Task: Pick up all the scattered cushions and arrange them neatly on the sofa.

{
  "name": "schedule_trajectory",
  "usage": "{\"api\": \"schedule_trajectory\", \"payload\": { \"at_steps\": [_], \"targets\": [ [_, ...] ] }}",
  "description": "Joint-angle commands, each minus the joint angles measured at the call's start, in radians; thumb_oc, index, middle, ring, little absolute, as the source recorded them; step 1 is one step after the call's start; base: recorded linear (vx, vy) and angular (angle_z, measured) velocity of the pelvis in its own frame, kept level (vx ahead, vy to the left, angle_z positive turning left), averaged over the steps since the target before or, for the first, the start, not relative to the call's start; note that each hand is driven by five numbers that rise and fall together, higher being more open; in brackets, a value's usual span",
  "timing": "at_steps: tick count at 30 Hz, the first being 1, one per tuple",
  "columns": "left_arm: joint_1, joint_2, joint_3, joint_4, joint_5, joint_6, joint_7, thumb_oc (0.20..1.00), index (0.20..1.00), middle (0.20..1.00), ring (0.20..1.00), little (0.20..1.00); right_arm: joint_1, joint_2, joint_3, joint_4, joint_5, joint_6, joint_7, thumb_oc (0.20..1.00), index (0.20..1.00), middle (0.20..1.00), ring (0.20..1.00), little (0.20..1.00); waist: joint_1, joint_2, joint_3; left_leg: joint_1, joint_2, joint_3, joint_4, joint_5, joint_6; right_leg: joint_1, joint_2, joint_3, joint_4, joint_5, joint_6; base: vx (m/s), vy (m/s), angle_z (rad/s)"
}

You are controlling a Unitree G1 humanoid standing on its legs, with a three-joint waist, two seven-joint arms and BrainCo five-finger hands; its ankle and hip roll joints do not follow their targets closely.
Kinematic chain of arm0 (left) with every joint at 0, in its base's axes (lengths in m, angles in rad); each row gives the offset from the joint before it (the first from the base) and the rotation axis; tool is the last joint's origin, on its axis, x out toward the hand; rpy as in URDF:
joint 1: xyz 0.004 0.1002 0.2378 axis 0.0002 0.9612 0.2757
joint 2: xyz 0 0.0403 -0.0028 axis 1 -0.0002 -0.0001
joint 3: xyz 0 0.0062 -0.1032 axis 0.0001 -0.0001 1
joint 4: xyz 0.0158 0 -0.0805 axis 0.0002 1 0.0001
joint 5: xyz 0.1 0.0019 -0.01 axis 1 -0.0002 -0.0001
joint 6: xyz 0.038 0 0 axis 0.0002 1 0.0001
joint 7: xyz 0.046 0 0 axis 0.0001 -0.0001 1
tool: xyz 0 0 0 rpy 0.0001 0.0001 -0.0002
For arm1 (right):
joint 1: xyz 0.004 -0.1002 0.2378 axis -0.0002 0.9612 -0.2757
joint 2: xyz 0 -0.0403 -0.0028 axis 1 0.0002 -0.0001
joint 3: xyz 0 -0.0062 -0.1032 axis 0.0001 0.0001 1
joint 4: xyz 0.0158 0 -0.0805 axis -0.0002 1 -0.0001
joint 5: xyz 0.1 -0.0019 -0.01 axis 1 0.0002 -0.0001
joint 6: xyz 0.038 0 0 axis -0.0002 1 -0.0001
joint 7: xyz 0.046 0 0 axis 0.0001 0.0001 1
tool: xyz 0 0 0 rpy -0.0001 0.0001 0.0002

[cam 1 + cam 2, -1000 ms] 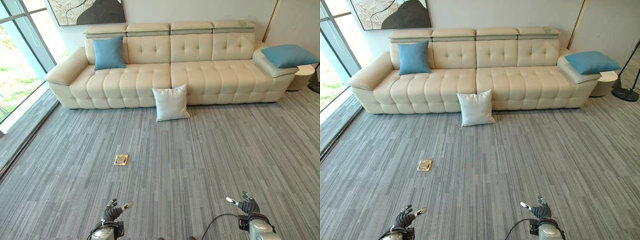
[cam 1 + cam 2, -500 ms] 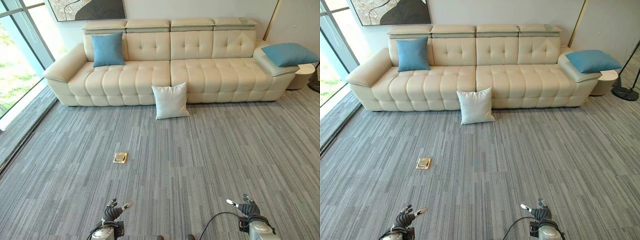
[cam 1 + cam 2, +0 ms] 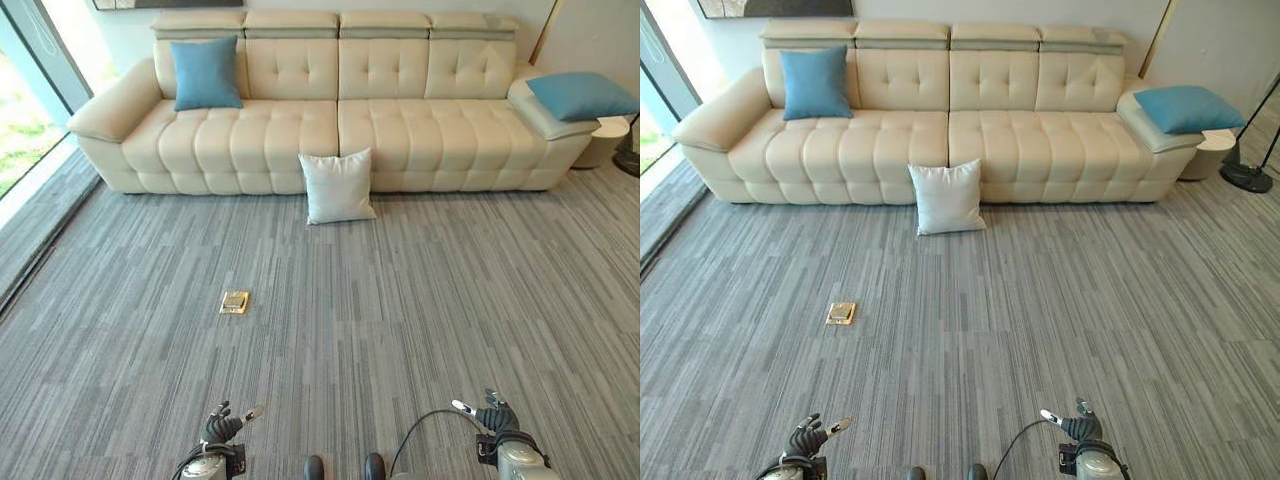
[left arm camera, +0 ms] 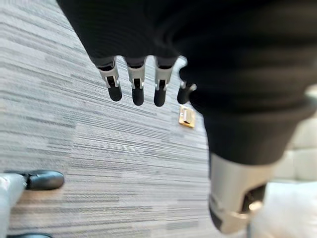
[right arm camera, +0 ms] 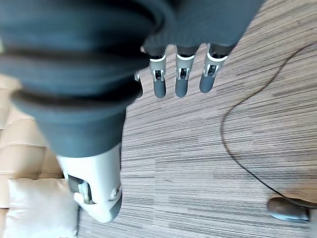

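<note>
1. While both arms are hanging low at the near edge of the head views, the left hand (image 3: 222,428) and the right hand (image 3: 491,414) are holding nothing; in the wrist views their fingers are hanging straight and loose over the grey striped carpet (image 3: 400,300).
2. Farther out on the carpet, a small brass floor plate (image 3: 234,301) is lying flat, well apart from any cushion.
3. Beyond it, the white cushion (image 3: 337,187) is standing on the carpet, leaning back against the front of the cream sofa (image 3: 300,140) near its middle. This looks like the one that is plainly off the sofa.
4. Judging by its puffed shape, it is probably going to handle as light and soft, giving under the fingers, so taking it by both side edges or pinching a top corner should be enough; nothing about it looks fragile or slippery.
5. On the seat at the far left, a blue cushion (image 3: 206,72) is sitting upright against the backrest.
6. At the far right, a second blue cushion (image 3: 583,95) is lying flat on the sofa's armrest, partly hanging past it, and may need moving onto the seat.
7. Behind that arm, a round side table (image 3: 606,140) is showing only in part, and a dark lamp base (image 3: 1246,176) is being cut off by the frame.
</note>
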Motion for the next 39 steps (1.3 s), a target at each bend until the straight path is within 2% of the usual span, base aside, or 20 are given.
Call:
{"api": "schedule_trajectory", "payload": {
  "at_steps": [1,4,5,6,7,9,12,16,17,18,19,21,25,28,29,30,31,33,37,39],
  "targets": [
    [-0.008,0.041,0.006,-0.047,-0.009,-0.021,0.022,1.000,1.000,1.000,1.000,1.000,-0.031,-0.003,-0.010,-0.032,-0.018,-0.024,-0.002,1.000,1.000,1.000,1.000,1.000,0.001,-0.014,0.033,0.077,-0.051,0.031,0.001,-0.119,0.012,-0.043,-0.069,-0.014,0.190,-0.037,0.030,0.09,0.130,0.02],
    [-0.019,0.032,0.011,-0.050,-0.025,-0.027,0.023,1.000,1.000,1.000,1.000,1.000,-0.046,-0.007,-0.011,-0.003,-0.017,-0.018,-0.002,1.000,1.000,1.000,1.000,1.000,0.010,-0.008,0.041,0.104,-0.041,0.049,0.001,-0.142,-0.004,-0.090,-0.049,-0.068,0.022,-0.044,0.030,0.22,0.005,-0.03],
    [-0.028,0.029,0.006,-0.055,-0.031,-0.027,0.022,1.000,1.000,1.000,1.000,1.000,-0.047,-0.011,-0.013,-0.004,-0.013,-0.015,-0.006,1.000,1.000,1.000,1.000,1.000,0.005,-0.009,0.055,0.130,-0.044,0.046,0.001,-0.158,-0.012,-0.096,-0.031,-0.079,-0.151,0.007,0.055,0.15,-0.033,-0.19],
    [-0.028,0.029,0.006,-0.055,-0.031,-0.027,0.022,1.000,1.000,1.000,1.000,1.000,-0.048,-0.011,-0.013,-0.004,-0.013,-0.015,-0.006,1.000,1.000,1.000,1.000,1.000,0.006,-0.008,0.055,0.130,-0.043,0.047,0.001,-0.158,-0.013,-0.093,-0.029,-0.078,-0.158,0.012,0.054,0.46,-0.141,-0.20],
    [-0.038,0.030,0.009,-0.054,-0.019,-0.024,0.021,1.000,1.000,1.000,1.000,1.000,-0.043,-0.013,-0.018,-0.005,-0.018,-0.008,-0.008,1.000,1.000,1.000,1.000,1.000,-0.005,-0.022,0.052,0.165,-0.047,0.048,0.001,-0.180,-0.036,-0.099,0.001,-0.076,-0.391,0.081,0.091,0.32,-0.108,-0.07],
    [-0.041,0.032,0.007,-0.067,-0.006,-0.026,0.017,1.000,1.000,1.000,1.000,1.000,-0.033,-0.016,-0.025,-0.004,-0.027,-0.001,-0.008,1.000,1.000,1.000,1.000,1.000,-0.014,-0.023,0.043,0.189,-0.045,0.040,0.001,-0.197,-0.048,-0.084,0.005,-0.086,-0.455,0.092,0.097,0.43,-0.141,0.07],
    [-0.032,0.025,-0.002,-0.072,0.004,-0.031,0.007,1.000,1.000,1.000,1.000,1.000,-0.016,-0.020,-0.024,-0.001,-0.032,-0.005,-0.001,1.000,1.000,1.000,1.000,1.000,-0.018,-0.021,0.017,0.219,-0.041,0.032,0.001,-0.219,-0.055,-0.042,0.005,-0.102,-0.459,0.093,0.077,0.50,-0.154,0.20],
    [-0.024,0.014,-0.005,-0.077,-0.006,-0.029,0.009,1.000,1.000,1.000,1.000,1.000,-0.016,-0.036,-0.026,0.016,-0.035,-0.003,0.000,1.000,1.000,1.000,1.000,1.000,-0.025,0.002,-0.014,0.236,-0.013,0.020,0.034,-0.160,-0.077,0.001,0.022,-0.126,-0.445,0.094,0.050,0.45,-0.177,0.06],
    [-0.021,0.007,-0.009,-0.060,-0.012,-0.031,0.004,1.000,1.000,1.000,1.000,1.000,-0.012,-0.048,-0.030,0.023,-0.025,-0.007,0.006,1.000,1.000,1.000,1.000,1.000,-0.030,0.023,-0.032,0.208,0.013,0.024,0.171,-0.057,-0.129,0.053,0.030,-0.149,-0.444,0.050,0.018,0.44,-0.192,0.34],
    [-0.021,0.007,-0.009,-0.060,-0.012,-0.031,0.004,1.000,1.000,1.000,1.000,1.000,-0.012,-0.048,-0.030,0.023,-0.025,-0.007,0.006,1.000,1.000,1.000,1.000,1.000,-0.030,0.023,-0.032,0.208,0.013,0.024,0.171,-0.057,-0.129,0.053,0.030,-0.149,-0.444,0.050,0.018,0.73,-0.346,0.55],
    [-0.026,0.007,-0.013,-0.057,-0.010,-0.031,-0.001,1.000,1.000,1.000,1.000,1.000,-0.013,-0.054,-0.029,0.026,-0.013,-0.015,0.009,1.000,1.000,1.000,1.000,1.000,-0.034,0.026,-0.029,0.155,0.027,0.043,0.330,0.023,-0.176,0.109,0.037,-0.160,-0.456,0.009,-0.008,0.37,-0.215,0.41],
    [-0.032,0.011,-0.021,-0.061,-0.012,-0.030,-0.001,1.000,1.000,1.000,1.000,1.000,-0.022,-0.064,-0.025,0.022,-0.012,-0.017,0.008,1.000,1.000,1.000,1.000,1.000,-0.029,0.019,-0.003,0.076,0.031,0.042,0.510,0.073,-0.199,0.154,0.041,-0.152,-0.453,-0.026,-0.037,0.34,-0.211,0.20],
    [-0.028,0.012,-0.021,-0.067,-0.019,-0.029,0.001,1.000,1.000,1.000,1.000,1.000,-0.022,-0.072,-0.024,0.027,-0.012,-0.011,0.006,1.000,1.000,1.000,1.000,1.000,-0.015,0.008,0.025,-0.012,0.057,0.074,0.620,0.050,-0.167,0.198,0.033,-0.146,-0.439,-0.065,-0.061,0.24,-0.152,-0.06],
    [-0.015,0.011,-0.020,-0.072,-0.022,-0.023,0.004,1.000,1.000,1.000,1.000,1.000,-0.021,-0.068,-0.019,0.030,-0.011,-0.002,0.002,1.000,1.000,1.000,1.000,1.000,0.003,-0.023,0.041,-0.134,0.035,0.085,0.554,-0.058,-0.113,0.247,0.005,-0.132,-0.439,-0.078,-0.055,0.26,-0.080,-0.09],
    [-0.007,0.013,-0.021,-0.071,-0.016,-0.018,0.002,1.000,1.000,1.000,1.000,1.000,-0.016,-0.064,-0.013,0.027,-0.015,-0.001,0.003,1.000,1.000,1.000,1.000,1.000,0.005,-0.029,0.039,-0.158,0.019,0.077,0.427,-0.085,-0.095,0.263,0.001,-0.127,-0.440,-0.093,-0.052,0.27,-0.023,0.01],
    [-0.006,0.013,-0.021,-0.072,-0.016,-0.018,0.002,1.000,1.000,1.000,1.000,1.000,-0.016,-0.064,-0.013,0.026,-0.015,-0.001,0.003,1.000,1.000,1.000,1.000,1.000,0.005,-0.032,0.040,-0.152,0.016,0.077,0.419,-0.082,-0.094,0.265,-0.002,-0.127,-0.440,-0.094,-0.052,0.30,0.014,-0.09],
    [0.002,0.011,-0.022,-0.069,-0.013,-0.013,0.002,1.000,1.000,1.000,1.000,1.000,-0.012,-0.062,-0.008,0.021,-0.021,-0.001,0.003,1.000,1.000,1.000,1.000,1.000,0.008,-0.029,0.038,-0.161,0.004,0.054,0.291,-0.070,-0.092,0.277,0.000,-0.125,-0.436,-0.105,-0.050,0.34,0.043,-0.09],
    [0.014,0.010,-0.027,-0.066,0.004,-0.007,0.006,1.000,1.000,1.000,1.000,1.000,-0.007,-0.064,0.012,-0.007,-0.042,-0.003,0.005,1.000,1.000,1.000,1.000,1.000,0.007,-0.016,0.033,-0.211,-0.002,-0.023,0.001,0.054,-0.136,0.335,0.019,-0.127,-0.447,-0.140,-0.055,0.58,0.093,0.09],
    [0.018,0.017,-0.018,-0.053,0.010,-0.003,0.010,1.000,1.000,1.000,1.000,1.000,-0.018,-0.062,0.022,-0.007,-0.052,0.004,0.008,1.000,1.000,1.000,1.000,1.000,0.003,-0.013,0.022,-0.267,0.000,-0.016,0.001,0.080,-0.170,0.377,0.029,-0.105,-0.457,-0.146,-0.050,0.33,0.089,0.05],
    [0.037,0.023,-0.009,-0.048,0.009,-0.002,0.010,1.000,1.000,1.000,1.000,1.000,-0.019,-0.056,0.032,-0.007,-0.070,0.012,0.019,1.000,1.000,1.000,1.000,1.000,0.018,-0.019,0.002,-0.236,0.004,-0.010,0.001,0.083,-0.154,0.423,0.024,-0.070,-0.459,-0.170,-0.037,0.68,0.231,-0.40]
  ]
}}
